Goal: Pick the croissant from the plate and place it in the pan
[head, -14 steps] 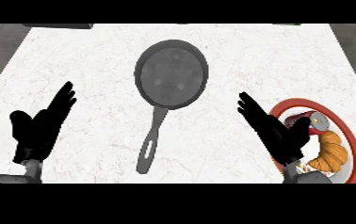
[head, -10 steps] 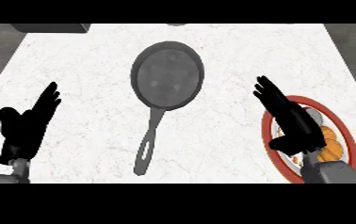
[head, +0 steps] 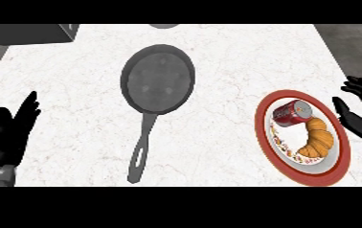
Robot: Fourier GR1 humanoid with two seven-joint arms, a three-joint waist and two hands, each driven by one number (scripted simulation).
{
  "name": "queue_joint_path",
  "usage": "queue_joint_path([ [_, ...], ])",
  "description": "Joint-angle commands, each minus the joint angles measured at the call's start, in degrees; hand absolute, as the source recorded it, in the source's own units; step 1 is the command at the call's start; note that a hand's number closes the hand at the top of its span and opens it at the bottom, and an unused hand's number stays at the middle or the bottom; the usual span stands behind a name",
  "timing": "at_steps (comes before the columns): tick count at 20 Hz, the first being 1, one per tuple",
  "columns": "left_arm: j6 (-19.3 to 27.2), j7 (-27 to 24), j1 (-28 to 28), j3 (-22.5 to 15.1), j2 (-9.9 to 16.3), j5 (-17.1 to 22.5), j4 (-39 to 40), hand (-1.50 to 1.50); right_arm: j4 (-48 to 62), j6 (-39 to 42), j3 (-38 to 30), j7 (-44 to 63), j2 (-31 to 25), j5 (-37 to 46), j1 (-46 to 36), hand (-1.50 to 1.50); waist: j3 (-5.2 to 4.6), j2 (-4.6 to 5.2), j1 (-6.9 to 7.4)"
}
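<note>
While the croissant lies on the plate at lower right, beside a red can, the pan sits mid-frame on the desk, handle toward the bottom. Left hand rests open at the left edge; right hand is open at the right edge, near the plate.

Left hand — lower left of the frame, fingers straight and pointing up, holding nothing. Right hand — partly cut by the right edge, fingers spread and relaxed.
</note>
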Motion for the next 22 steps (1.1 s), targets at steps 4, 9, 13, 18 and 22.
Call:
queue_joint_path([
  [4,-0.6,1.5,-4.6,-0.2,-0.8,-2.8,3.6,0.0,-5.2,7.4,-8.8,-14.9,-1.7,-1.9,15.6,-1.5,-0.03,0.1,2.33],
  [9,-0.5,-0.8,-5.4,-0.4,-2.9,-3.7,6.7,0.0,-9.5,7.7,-10.4,-5.1,-11.6,3.3,16.7,-1.5,-0.12,0.13,2.6],
  [13,-3.6,-0.3,-5.6,1.5,0.2,-1.8,5.8,0.0,-11.1,7.1,-6.7,3.9,-19.2,13.3,18.2,-1.5,-0.25,0.24,3.44],
  [18,-1.6,2.0,-8.7,-1.6,-3.3,-3.8,5.8,0.0,-14.0,10.7,-0.3,19.1,-29.0,21.3,13.9,-1.5,-0.26,0.76,5.05],
  [22,-0.9,1.4,-9.8,-1.3,-4.4,-4.7,8.0,0.0,-17.7,13.8,6.9,29.7,-30.6,25.2,10.7,-1.5,-0.17,0.66,4.84],
])
